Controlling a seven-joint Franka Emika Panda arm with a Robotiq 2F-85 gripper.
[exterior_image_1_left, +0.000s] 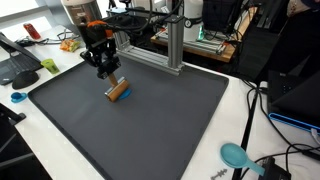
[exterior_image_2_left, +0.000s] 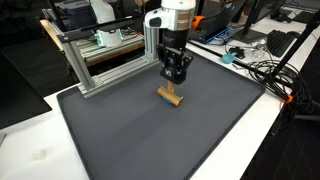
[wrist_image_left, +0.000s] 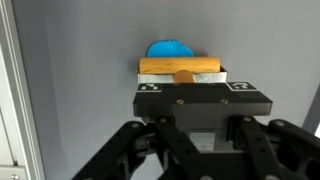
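A short wooden piece (exterior_image_1_left: 118, 90) with a separate flat blue piece under it sits on or just above the dark grey mat (exterior_image_1_left: 170, 125), and both exterior views show it (exterior_image_2_left: 172, 96). My gripper (exterior_image_1_left: 107, 76) points down right over it (exterior_image_2_left: 174, 82). The jaws are about half open and the fingertips hold the top of the wood. In the wrist view the wooden bar (wrist_image_left: 180, 65) lies crosswise beyond the black gripper body, the blue piece (wrist_image_left: 168, 48) behind it. A brown stub sticks out at the gripper (wrist_image_left: 185, 77). The fingertips themselves are hidden.
An aluminium frame (exterior_image_1_left: 172, 45) stands at the mat's back edge (exterior_image_2_left: 100, 65), close behind the arm. A teal scoop (exterior_image_1_left: 236, 155) lies on the white table off the mat's corner. Cables (exterior_image_2_left: 275, 75), monitors and clutter ring the table.
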